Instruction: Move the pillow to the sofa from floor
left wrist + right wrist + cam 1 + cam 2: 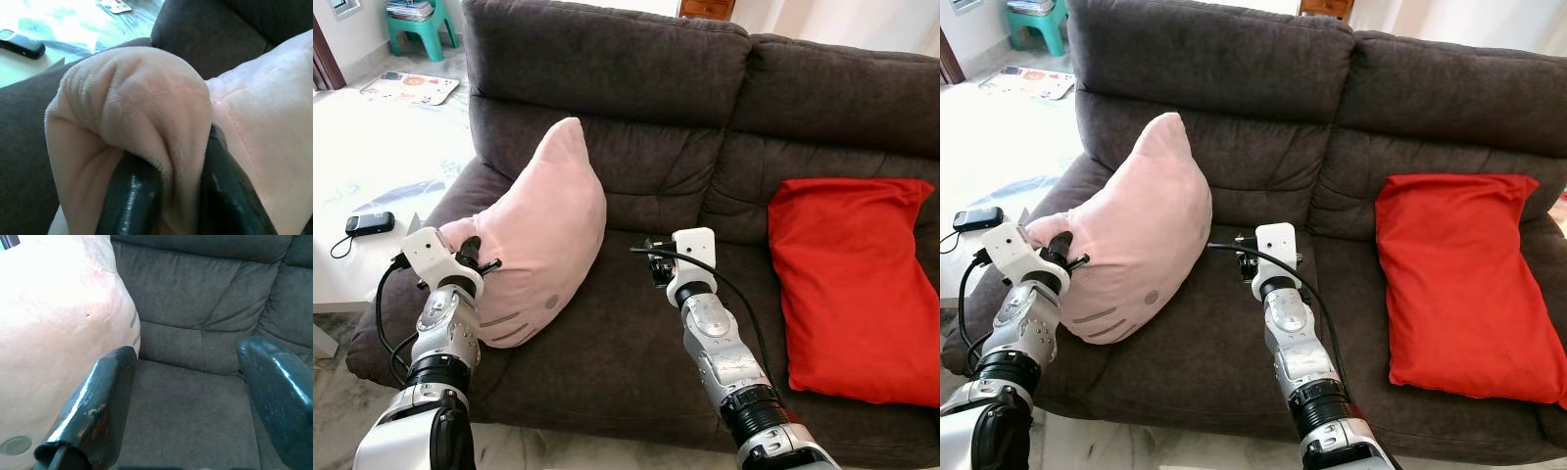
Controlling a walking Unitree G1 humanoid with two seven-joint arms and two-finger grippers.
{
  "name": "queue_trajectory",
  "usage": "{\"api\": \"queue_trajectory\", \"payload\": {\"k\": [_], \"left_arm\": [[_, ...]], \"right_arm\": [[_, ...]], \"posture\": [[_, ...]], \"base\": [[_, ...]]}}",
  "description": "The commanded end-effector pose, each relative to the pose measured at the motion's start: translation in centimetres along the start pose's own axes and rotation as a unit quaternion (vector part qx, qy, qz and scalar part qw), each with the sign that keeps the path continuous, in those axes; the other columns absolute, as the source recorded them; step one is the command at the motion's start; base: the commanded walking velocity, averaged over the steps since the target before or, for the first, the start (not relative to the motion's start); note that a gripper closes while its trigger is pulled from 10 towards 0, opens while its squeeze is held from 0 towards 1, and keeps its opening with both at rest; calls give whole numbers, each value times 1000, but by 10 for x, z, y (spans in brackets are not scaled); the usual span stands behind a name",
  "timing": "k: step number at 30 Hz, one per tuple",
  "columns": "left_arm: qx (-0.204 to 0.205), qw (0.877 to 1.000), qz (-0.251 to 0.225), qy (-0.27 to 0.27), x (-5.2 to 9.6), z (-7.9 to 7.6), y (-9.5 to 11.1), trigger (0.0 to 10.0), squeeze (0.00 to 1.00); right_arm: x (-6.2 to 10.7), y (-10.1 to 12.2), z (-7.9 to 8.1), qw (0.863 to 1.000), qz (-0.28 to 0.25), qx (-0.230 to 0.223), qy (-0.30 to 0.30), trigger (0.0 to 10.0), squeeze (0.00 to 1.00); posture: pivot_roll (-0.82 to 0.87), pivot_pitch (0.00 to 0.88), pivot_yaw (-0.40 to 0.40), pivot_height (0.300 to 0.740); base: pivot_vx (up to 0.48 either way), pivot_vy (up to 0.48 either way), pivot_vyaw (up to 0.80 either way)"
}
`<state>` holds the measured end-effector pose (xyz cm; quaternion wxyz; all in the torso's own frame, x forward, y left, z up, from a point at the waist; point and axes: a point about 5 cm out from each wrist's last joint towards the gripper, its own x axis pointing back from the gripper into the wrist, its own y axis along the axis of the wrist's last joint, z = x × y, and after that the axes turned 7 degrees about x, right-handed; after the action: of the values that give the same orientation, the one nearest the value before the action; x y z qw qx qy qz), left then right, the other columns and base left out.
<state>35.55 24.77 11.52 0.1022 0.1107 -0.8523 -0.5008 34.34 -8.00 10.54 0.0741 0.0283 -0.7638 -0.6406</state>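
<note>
A pink plush pillow [543,225] stands tilted on the left seat of the dark brown sofa [626,352], leaning toward the armrest and backrest. My left gripper [475,257] is at the pillow's lower left corner, shut on a bunched fold of the pink fabric [137,107], with both black fingers [129,200] pressed into it. My right gripper [186,352] hovers open over the right part of the left seat cushion, just to the right of the pillow, with nothing between its fingers [98,401].
A red pillow [852,284] leans on the sofa's right seat. A white low table [352,264] with a black device [369,223] stands by the left armrest. Behind it are a floor mat [409,88] and a teal stool [421,24].
</note>
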Motion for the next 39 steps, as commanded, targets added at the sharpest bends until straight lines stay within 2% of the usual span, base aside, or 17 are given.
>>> {"api": "queue_trajectory", "payload": {"k": [1,18,22,28,36,37,38,39], "left_arm": [[0,1000,7,25,3,9,-6,10000,1000],[-20,999,-22,33,3,9,3,10000,1000],[-34,998,-44,31,3,7,9,10000,1000],[-62,994,-90,8,1,-6,28,10000,1000],[-76,992,-101,14,4,-6,30,10000,1000],[-82,992,-99,13,5,-6,29,10000,243],[-82,992,-99,13,5,-6,29,10000,243],[-86,991,-98,13,6,-6,28,10000,0]], "right_arm": [[1,0,-3,1000,1,1,-4,10000,0],[2,-2,-2,1000,3,1,-2,10000,0],[1,-2,-2,1000,2,1,-3,10000,0],[1,-2,-3,1000,3,2,-5,10000,0],[1,-2,-2,1000,4,1,-3,10000,0],[1,-2,-2,1000,4,1,-3,10000,0],[1,-2,-2,1000,4,1,-3,10000,0],[1,-2,-2,1000,4,1,-3,10000,0]], "posture": [[141,69,-110,740],[143,57,-112,740],[143,57,-112,740],[145,59,-115,740],[147,64,-115,740],[147,64,-114,740],[147,64,-114,740],[147,64,-114,740]], "base": [[0,0,0],[0,0,0],[0,0,0],[0,0,0],[0,0,0],[0,0,0],[0,0,0],[0,0,0]]}}
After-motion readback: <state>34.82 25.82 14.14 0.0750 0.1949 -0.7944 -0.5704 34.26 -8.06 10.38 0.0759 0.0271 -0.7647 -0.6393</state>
